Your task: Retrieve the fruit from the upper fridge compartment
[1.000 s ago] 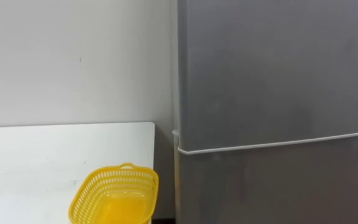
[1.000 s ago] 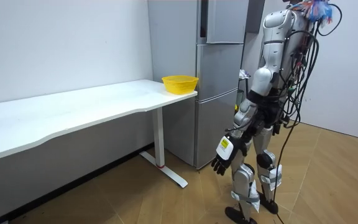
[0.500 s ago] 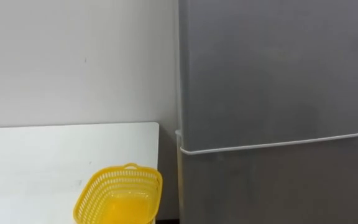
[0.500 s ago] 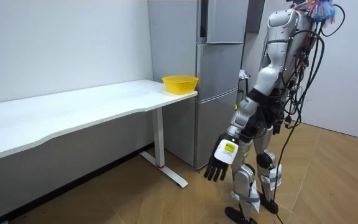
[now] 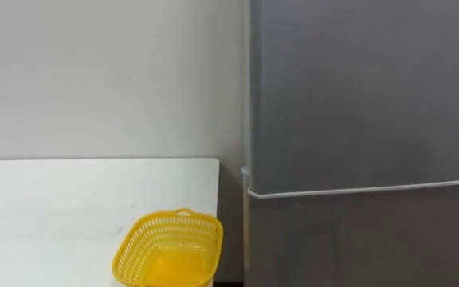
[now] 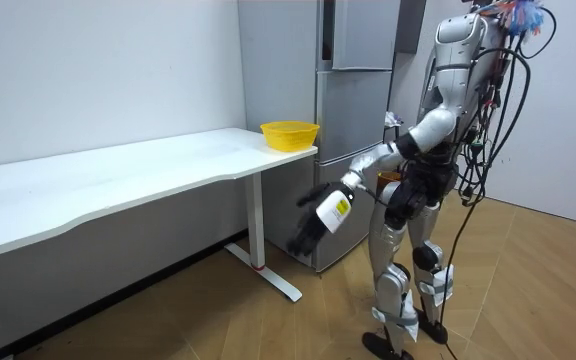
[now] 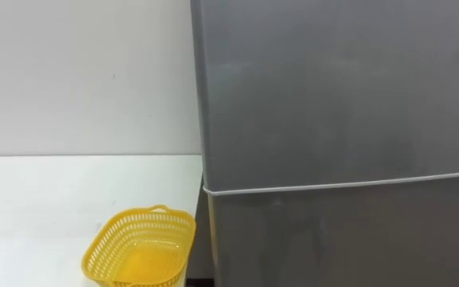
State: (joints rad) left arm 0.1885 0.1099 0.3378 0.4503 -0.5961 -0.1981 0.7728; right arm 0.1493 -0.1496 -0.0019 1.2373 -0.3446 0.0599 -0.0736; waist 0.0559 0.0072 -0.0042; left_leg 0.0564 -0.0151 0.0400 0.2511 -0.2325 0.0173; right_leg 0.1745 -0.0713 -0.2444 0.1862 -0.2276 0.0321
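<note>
Facing the tall grey metal fridge (image 6: 349, 170), upper door (image 5: 365, 88) shut on the thing to fetch, holding the empty, loosely open left hand (image 6: 320, 214) out low, risking a slip off the smooth door edge or bumping the yellow mesh basket (image 5: 170, 247) on the white desk (image 5: 54, 207).

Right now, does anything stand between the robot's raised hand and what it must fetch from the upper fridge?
Yes: the shut upper fridge door stands between the left hand and whatever is inside.
</note>
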